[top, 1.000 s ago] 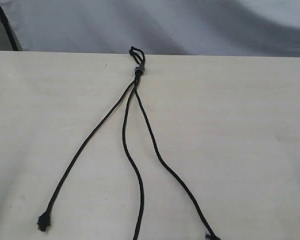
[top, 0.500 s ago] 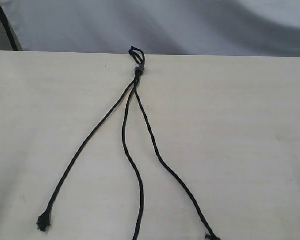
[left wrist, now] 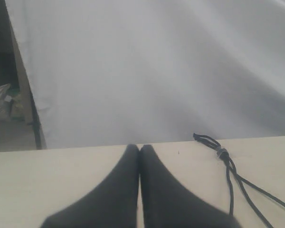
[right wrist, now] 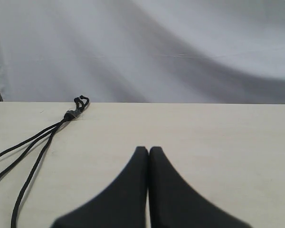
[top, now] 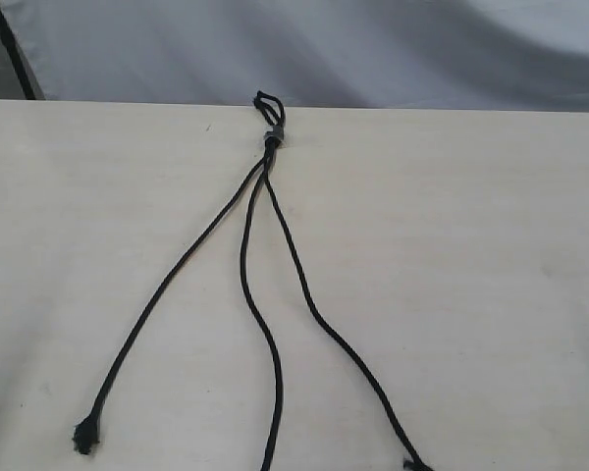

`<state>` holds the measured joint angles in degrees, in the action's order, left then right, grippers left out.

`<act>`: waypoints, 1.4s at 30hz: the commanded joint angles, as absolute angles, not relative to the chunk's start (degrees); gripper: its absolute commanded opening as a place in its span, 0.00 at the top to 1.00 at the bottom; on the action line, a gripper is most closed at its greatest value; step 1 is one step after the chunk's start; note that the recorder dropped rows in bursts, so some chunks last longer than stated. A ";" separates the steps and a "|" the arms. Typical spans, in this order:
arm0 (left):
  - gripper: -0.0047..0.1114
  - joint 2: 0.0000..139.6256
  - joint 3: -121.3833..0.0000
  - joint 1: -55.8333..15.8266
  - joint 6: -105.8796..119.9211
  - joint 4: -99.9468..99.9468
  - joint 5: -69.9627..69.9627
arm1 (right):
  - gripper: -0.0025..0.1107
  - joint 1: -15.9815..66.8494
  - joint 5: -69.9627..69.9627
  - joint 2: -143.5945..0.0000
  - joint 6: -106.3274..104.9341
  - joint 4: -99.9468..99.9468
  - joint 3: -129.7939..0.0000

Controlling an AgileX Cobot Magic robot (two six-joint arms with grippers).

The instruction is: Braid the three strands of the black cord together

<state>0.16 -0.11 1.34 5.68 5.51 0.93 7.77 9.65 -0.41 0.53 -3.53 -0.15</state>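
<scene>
Black cord (top: pixel 271 138) loose | left fingers (left wrist: pixel 118 190), right fingers (right wrist: pixel 171 190) closed, not touching

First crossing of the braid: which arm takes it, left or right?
Left, marginally. The left strand splays widest toward its side, knotted end fully visible; the right strand ends at the frame edge. Both the left gripper and right gripper are shut, touching nothing.
</scene>
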 commanded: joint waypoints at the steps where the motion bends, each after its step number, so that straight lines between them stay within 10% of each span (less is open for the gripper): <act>1: 0.96 0.00 0.00 1.44 5.69 6.02 0.34 | 0.97 7.50 9.51 0.00 0.61 -3.54 0.00; 24: 0.96 0.00 0.00 1.44 5.69 6.02 0.34 | 0.97 7.59 -10.46 -1.08 13.21 -6.76 -5.91; 34: 0.96 0.00 0.00 1.44 5.69 6.02 0.34 | 0.97 8.95 7.14 -29.90 12.89 -8.74 -19.52; 42: 0.96 0.00 0.00 1.44 5.69 6.02 0.34 | 0.97 28.24 7.58 -55.15 6.51 -7.64 -26.83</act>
